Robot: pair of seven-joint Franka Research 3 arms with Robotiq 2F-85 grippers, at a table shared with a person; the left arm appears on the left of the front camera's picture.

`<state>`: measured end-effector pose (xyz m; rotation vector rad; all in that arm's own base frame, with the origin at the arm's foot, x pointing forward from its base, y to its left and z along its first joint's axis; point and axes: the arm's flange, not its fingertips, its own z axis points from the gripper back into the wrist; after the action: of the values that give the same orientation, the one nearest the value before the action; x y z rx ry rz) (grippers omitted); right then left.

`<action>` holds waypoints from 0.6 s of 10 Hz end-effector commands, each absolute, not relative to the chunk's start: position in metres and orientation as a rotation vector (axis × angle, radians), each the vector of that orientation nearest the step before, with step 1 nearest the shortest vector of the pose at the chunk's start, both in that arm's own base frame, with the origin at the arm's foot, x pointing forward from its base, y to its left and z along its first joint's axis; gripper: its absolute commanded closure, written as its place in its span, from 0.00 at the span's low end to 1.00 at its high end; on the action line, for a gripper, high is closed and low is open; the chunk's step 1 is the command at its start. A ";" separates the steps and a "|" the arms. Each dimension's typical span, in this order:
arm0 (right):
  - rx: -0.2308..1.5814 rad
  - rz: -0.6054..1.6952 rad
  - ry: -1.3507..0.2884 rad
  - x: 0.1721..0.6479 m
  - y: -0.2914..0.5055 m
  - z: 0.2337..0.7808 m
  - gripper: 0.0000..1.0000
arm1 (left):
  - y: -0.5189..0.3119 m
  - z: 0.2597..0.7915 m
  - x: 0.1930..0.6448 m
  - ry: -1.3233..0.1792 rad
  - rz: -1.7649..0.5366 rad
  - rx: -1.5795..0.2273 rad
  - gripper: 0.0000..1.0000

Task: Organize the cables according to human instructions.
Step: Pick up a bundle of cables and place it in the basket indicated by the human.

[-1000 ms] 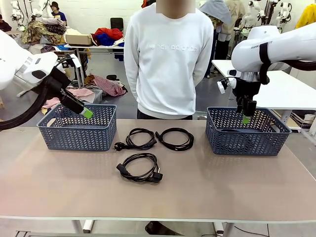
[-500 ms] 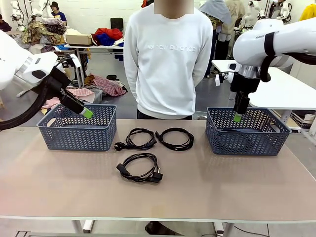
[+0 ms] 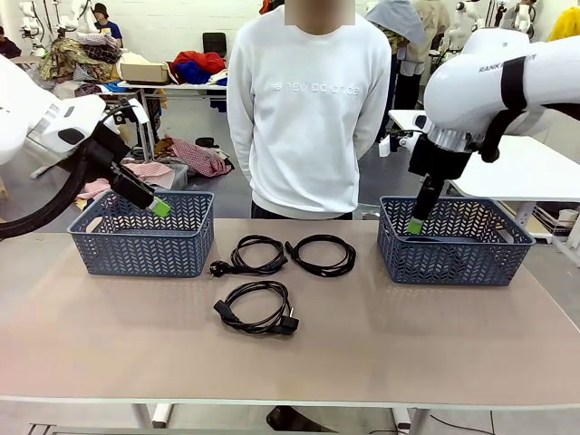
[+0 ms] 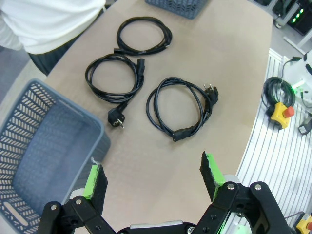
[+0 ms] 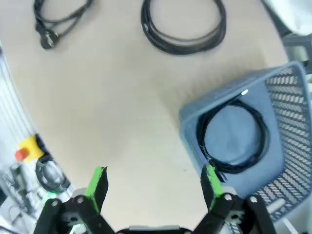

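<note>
Within the right basket [image 3: 453, 258] a cable [image 5: 234, 168] lies half hidden; left gripper [image 4: 152, 163] and right gripper [image 5: 154, 171] spread.

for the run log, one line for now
left fingers open | right fingers open at right basket | one cable inside | three cables on table

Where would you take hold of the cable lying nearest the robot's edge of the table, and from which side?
Probably best to grip the nearest cable across the bundled strands of its far arc, away from both plugs, coming straight down. It lies flat on the table, so only from above can the strands be straddled.
</note>
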<state>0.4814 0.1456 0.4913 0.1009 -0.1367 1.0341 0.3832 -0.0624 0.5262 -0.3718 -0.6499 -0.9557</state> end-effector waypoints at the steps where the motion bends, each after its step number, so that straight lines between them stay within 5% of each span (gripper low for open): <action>1: 0.129 1.003 -0.254 0.452 0.158 0.479 0.00 | -0.061 0.525 0.384 -0.663 -0.969 -0.398 0.00; 6: 0.155 1.063 -0.280 0.419 0.184 0.467 0.00 | -0.061 0.525 0.384 -0.663 -0.969 -0.398 0.00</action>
<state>0.4218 0.1855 0.4712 0.1378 -0.2751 1.0596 0.3832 -0.0624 0.5262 -0.3719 -0.6498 -0.9557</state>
